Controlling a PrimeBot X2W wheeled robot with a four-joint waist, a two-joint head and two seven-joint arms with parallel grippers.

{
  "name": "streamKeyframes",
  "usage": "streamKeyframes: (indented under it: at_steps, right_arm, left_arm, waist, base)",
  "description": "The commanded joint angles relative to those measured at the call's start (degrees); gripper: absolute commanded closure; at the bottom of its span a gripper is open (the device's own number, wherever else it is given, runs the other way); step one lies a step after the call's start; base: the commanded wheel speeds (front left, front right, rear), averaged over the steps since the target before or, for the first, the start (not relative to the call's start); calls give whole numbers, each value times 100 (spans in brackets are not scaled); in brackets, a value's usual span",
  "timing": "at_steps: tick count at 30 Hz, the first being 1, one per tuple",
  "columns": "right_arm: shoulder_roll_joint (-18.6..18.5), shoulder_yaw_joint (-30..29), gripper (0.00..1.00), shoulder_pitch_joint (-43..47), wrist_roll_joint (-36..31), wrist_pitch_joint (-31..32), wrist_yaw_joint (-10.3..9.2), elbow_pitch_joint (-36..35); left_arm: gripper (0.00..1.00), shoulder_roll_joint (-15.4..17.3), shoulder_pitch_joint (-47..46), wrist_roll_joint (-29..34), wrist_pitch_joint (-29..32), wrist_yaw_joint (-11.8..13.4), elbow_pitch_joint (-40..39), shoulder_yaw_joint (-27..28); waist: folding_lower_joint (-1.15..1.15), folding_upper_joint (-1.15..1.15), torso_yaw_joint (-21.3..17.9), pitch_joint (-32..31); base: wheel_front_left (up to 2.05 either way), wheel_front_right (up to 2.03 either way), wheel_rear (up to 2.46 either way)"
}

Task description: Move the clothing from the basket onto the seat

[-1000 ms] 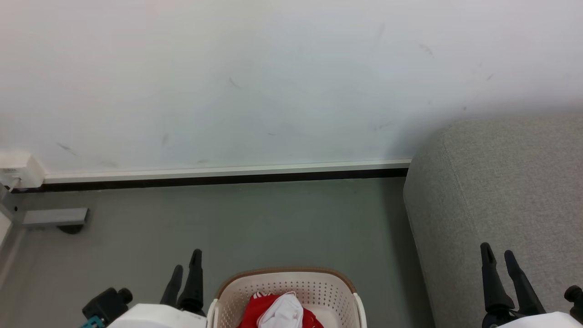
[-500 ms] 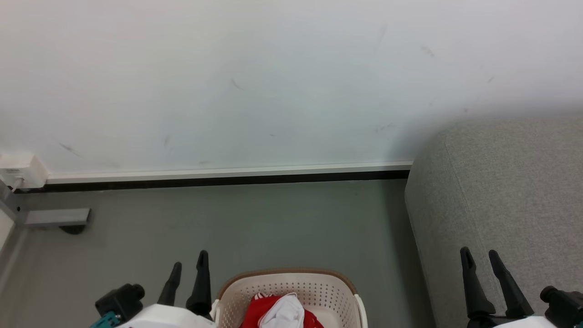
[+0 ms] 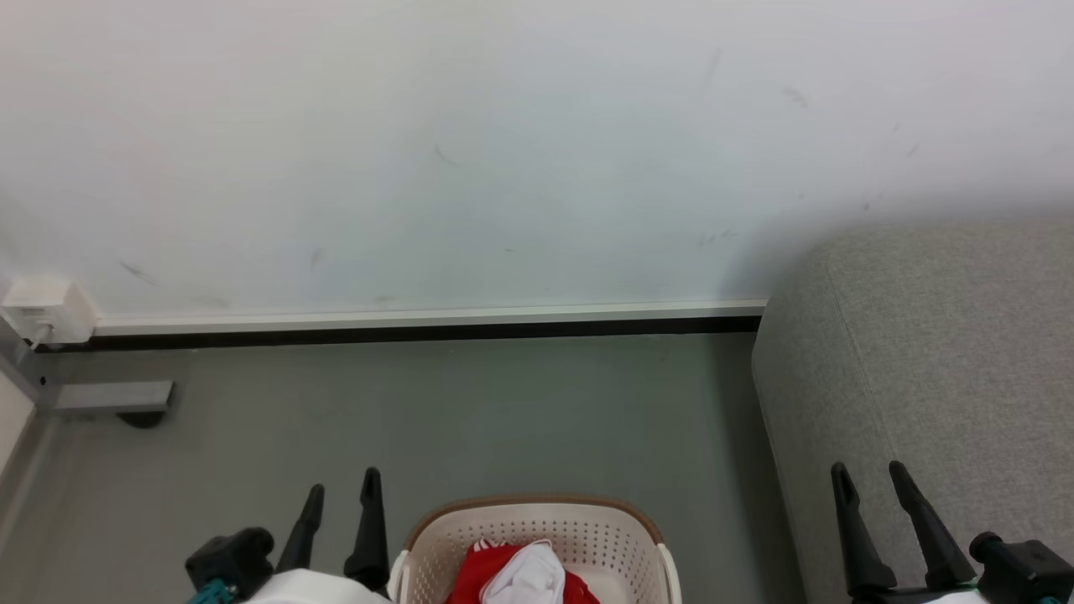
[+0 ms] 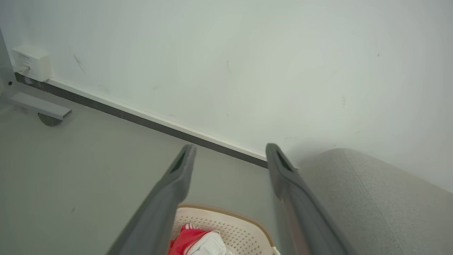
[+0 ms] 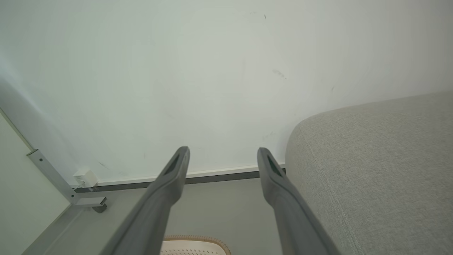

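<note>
The head view takes in both arms at once. The left tool [image 3: 342,482] stands just left of the basket [image 3: 537,501], and the right tool [image 3: 867,466] stands before the rounded end of the seat [image 3: 940,352]. Both point forward toward the wall [image 3: 503,151], each with its dark fingers spread wide and nothing between them.

The clothing [image 3: 482,572] lies in the basket, right of the left tool and well left of the right tool. It is crumpled red fabric with white stripes and a white piece bunched on top.

The left wrist view looks down between its fingers onto that heap. The right wrist view has the basket's brown far rim below its fingers, the seat's seam line to their right, and a slanting grey metal strut [image 5: 49,171] far to their left.

The basket is cream plastic with rows of small round holes. The seat is grey woven fabric.
</note>
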Motion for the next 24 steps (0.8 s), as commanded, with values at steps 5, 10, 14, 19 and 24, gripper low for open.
streamKeyframes:
  at_steps: [5, 10, 14, 19, 24]
  right_arm:
    - [36, -87, 0, 93, -315, -119, -8, 59]
    - [89, -153, 0, 179, -511, -186, -9, 100]
    - [107, -155, 0, 201, -688, -235, -9, 129]
    - [133, -208, 0, 208, -804, -298, -10, 159]
    - [151, -256, 0, 228, -877, -348, -10, 198]
  left_arm:
    - [0, 41, 39, 393, -125, 52, -58, -39]
    - [0, 43, 66, 596, -194, 111, -16, -60]
    - [0, 45, 87, 772, -241, 139, 30, -70]
    - [0, 48, 88, 993, -306, 166, 76, -36]
    - [0, 49, 84, 1238, -367, 174, 94, -12]
  waist:
    - [0, 0, 17, 2]
    - [0, 0, 0, 7]
    - [0, 0, -22, 12]
    - [0, 0, -35, 14]
    - [0, 0, -19, 20]
  base:
    - [0, 0, 0]
    - [0, 0, 0]
    - [0, 0, 0]
    - [0, 0, 0]
    - [0, 0, 0]
